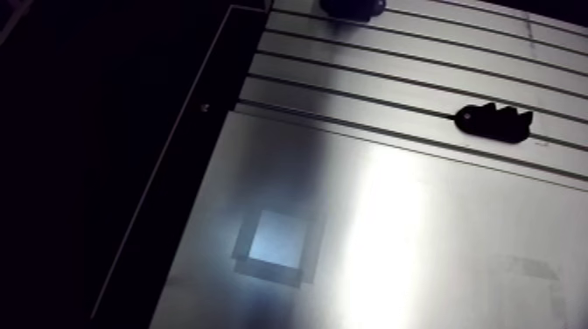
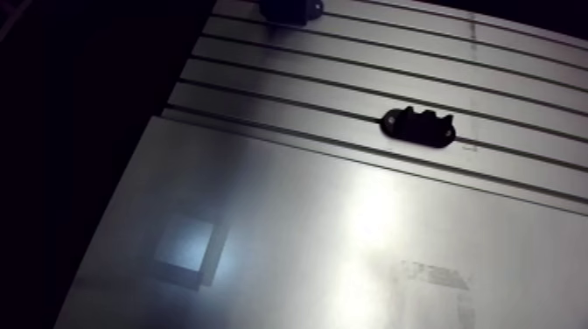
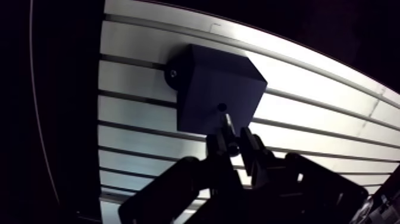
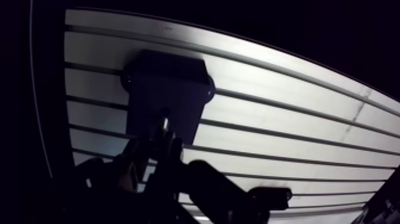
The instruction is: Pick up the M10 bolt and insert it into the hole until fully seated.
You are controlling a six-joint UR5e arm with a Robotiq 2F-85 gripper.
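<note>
In the arm view the slotted table (image 1: 394,61) fills the far part of the scene, with a smooth metal plate (image 1: 420,227) nearer the camera; a black lobed bracket (image 1: 494,122) lies on the slots and a pale taped square (image 1: 276,241) sits on the plate; a dark shape cut off by the far edge cannot be identified, and neither the bolt nor the fingers can be read in this view; in the wrist view the gripper (image 3: 233,143) has its fingers drawn narrow around the M10 bolt (image 3: 227,124), which stands out ahead of the fingertips as a slim pale shank; its long axis runs along the line of the fingers, with the free end pointing at the hole (image 3: 222,108) in the face of a dark block (image 3: 208,77) sitting on the table; the tip is either just short of the mouth or at it, and I cannot tell which; the head is hidden between the fingers; as a steel fastener it should be rigid, dense for its bulk and not fragile, but it is smooth and round, so it may roll or tilt in flat pads; the soundest hold is across the head end or upper shank, leaving the leading length free to enter; since nothing in it yields, axis and bore probably need to agree closely, or it will bind at the rim.
</note>
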